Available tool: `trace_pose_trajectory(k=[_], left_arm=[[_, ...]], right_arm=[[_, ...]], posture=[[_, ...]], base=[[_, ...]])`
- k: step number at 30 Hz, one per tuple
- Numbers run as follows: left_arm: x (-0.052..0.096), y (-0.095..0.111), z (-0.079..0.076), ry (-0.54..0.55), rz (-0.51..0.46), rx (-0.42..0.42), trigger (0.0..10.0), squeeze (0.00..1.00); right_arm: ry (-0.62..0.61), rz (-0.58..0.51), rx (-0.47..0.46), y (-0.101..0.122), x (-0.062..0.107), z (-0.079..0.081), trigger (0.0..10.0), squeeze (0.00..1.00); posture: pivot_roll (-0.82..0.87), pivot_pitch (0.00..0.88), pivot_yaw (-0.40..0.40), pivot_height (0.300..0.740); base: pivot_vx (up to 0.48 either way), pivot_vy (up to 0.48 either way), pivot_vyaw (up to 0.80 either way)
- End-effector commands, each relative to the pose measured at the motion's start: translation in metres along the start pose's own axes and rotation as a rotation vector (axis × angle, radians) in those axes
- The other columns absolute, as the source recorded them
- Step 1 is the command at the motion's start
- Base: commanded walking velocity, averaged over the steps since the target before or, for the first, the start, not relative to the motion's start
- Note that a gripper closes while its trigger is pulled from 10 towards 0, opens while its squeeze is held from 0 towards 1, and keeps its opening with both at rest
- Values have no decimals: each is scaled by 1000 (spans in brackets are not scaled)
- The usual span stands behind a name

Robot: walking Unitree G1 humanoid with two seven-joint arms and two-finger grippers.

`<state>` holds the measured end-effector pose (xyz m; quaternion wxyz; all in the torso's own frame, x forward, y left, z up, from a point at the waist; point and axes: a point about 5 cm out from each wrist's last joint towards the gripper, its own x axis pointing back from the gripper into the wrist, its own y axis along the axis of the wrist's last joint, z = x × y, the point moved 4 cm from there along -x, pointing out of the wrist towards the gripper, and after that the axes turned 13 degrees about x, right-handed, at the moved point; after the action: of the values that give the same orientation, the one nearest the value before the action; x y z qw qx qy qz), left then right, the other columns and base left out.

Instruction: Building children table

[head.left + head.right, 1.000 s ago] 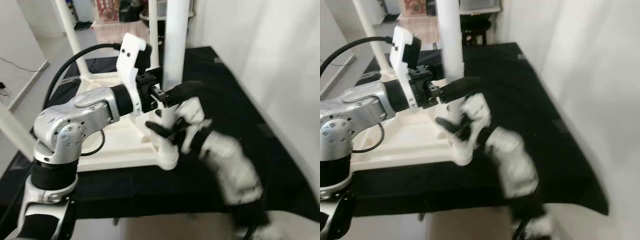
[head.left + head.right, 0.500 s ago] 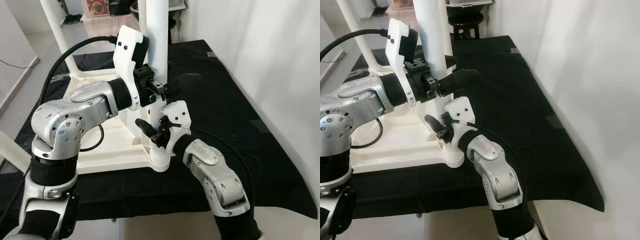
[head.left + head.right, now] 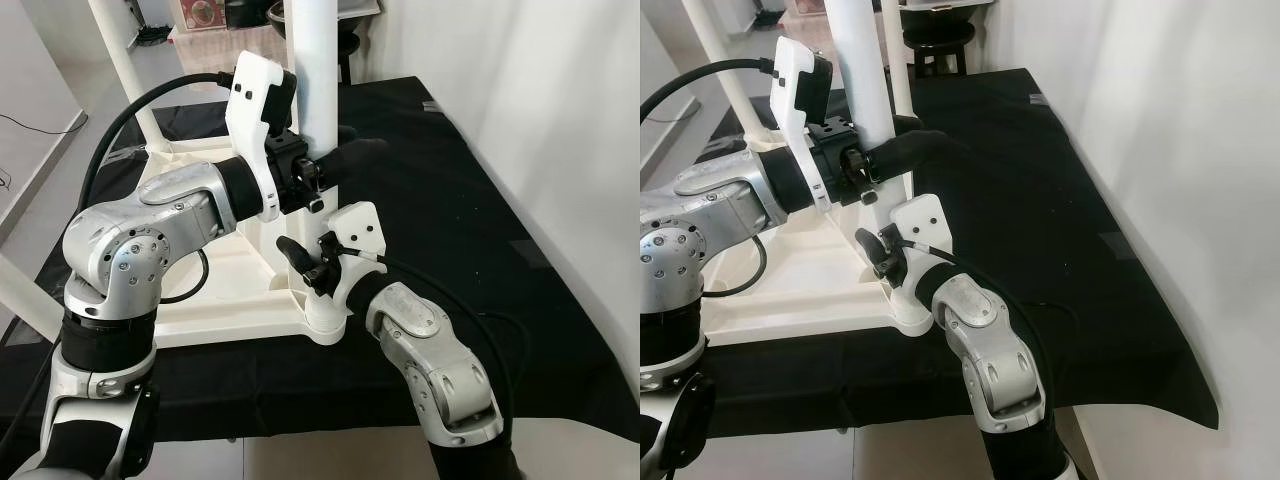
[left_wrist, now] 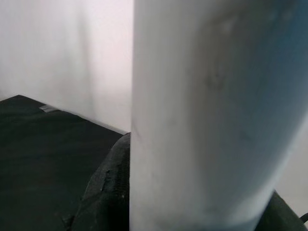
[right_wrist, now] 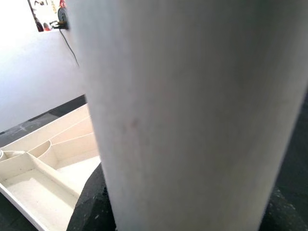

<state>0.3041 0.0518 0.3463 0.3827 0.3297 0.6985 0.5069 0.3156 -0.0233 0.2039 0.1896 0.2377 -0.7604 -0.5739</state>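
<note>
Table top (image 3: 225, 290), white plastic, lies upside down on a black cloth (image 3: 450, 230) — ribbed underside up, with a white leg (image 3: 318, 110) standing upright in its near right corner socket. Left gripper (image 3: 335, 165) is clamped around this leg about midway up, black fingers (image 3: 915, 150) wrapping it. Right gripper (image 3: 305, 262) sits lower, fingers closed on the same leg just above the socket. Both wrist views show the leg right up against the camera — white tube between dark finger pads (image 4: 103, 192). Other white legs (image 3: 125, 75) rise at the far corners. White wall (image 3: 560, 120) runs along the robot's right.
</note>
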Motion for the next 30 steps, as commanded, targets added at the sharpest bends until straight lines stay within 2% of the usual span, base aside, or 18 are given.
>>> trace_pose_trajectory(k=[1,2,3,4,5,6,8,9,12,13,15,17,20,21,23,27,28,30], left_arm=[[2,-1,-1,-9,17,2,0,0],[2,0,-2,-11,17,1,0,0],[2,0,-2,-15,17,2,0,0],[2,0,-2,-15,17,2,0,0],[1,0,-3,-19,16,3,0,0],[1,0,-4,-22,16,4,0,0],[1,0,-4,-22,16,4,0,0],[0,-1,-5,-29,19,5,0,0],[0,-1,-5,-29,19,5,0,0],[0,-2,-6,-34,20,5,0,0],[-1,-1,-8,-41,21,6,0,0],[-1,-1,-9,-44,21,5,0,0],[-2,-1,-10,-47,21,4,0,0],[-2,-1,-10,-47,21,4,0,0],[-2,-1,-10,-49,21,5,0,0],[-2,-1,-11,-51,21,3,0,0],[-3,-1,-11,-52,22,3,0,0],[-3,-1,-11,-53,22,4,0,0]], right_arm=[[16,197,-88,-43,3,6,0,0],[20,185,-97,-40,2,5,10000,0],[48,155,-105,-36,2,5,10000,800],[48,155,-105,-36,2,5,10000,800],[101,101,-115,-29,1,4,10000,1000],[139,63,-120,-24,1,3,10000,1000],[139,63,-120,-24,1,3,10000,1000],[230,-16,-66,-17,1,-9,10000,1000],[230,-16,-66,-17,1,-9,10000,1000],[297,-49,-6,-17,-1,-22,10000,0],[388,-86,46,-14,-4,-39,10000,0],[447,-105,67,-11,-7,-43,10000,0],[516,-118,107,-8,-11,-41,10000,0],[516,-118,107,-8,-11,-41,10000,0],[619,-149,86,-1,-12,-34,10000,0],[702,-181,75,3,-13,-30,10000,0],[739,-190,64,4,-13,-27,6196,0],[769,-200,59,4,-14,-26,6196,0]], posture=[[-37,107,68,740],[-37,107,69,740],[-37,107,68,740],[-37,107,68,740],[-37,108,73,740],[-37,108,73,740],[-37,108,73,740],[-34,105,75,740],[-34,105,75,740],[-33,105,76,740],[-29,104,77,740],[-27,102,77,740],[-26,103,79,740],[-26,103,79,740],[-25,107,78,740],[-25,113,73,740],[-29,113,72,740],[-29,113,72,740]], base=[[0,0,0],[0,0,0],[0,0,0],[0,0,0],[0,0,0],[0,0,0],[0,0,0],[0,0,0],[0,0,0],[0,0,0],[0,0,0],[0,0,0],[0,0,0],[0,0,0],[0,0,0],[0,0,0],[0,0,0],[0,0,0]])
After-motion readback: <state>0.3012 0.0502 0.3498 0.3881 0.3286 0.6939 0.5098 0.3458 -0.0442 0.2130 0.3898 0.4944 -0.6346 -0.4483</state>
